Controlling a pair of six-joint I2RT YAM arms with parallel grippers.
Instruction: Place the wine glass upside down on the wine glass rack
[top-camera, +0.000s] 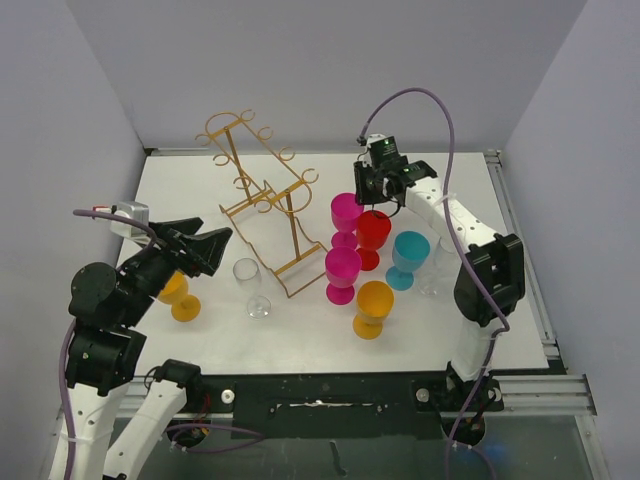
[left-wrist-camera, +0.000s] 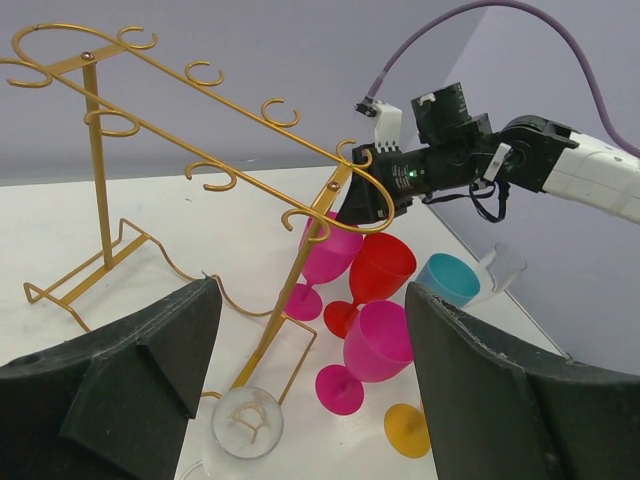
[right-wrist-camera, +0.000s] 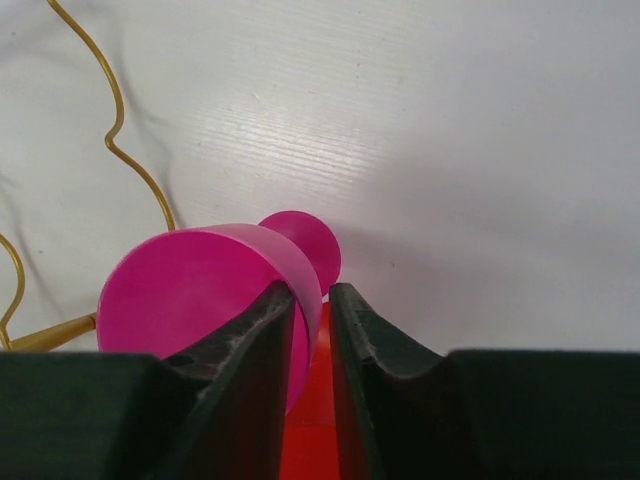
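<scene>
White tabletop (top-camera: 180, 190), wine glass rack (left-wrist-camera: 92, 160) on it; left claw (left-wrist-camera: 312, 310) wide open; right claw (right-wrist-camera: 312, 292) around pink wine glass (right-wrist-camera: 190, 290) rim, cannot tell if gripping.

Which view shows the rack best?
Top external: the whole rack, base to hooks, is visible. Left wrist shows the hooks large and side-on, but the left hand hides part of the base. Right wrist catches only a bit of wire.
</scene>
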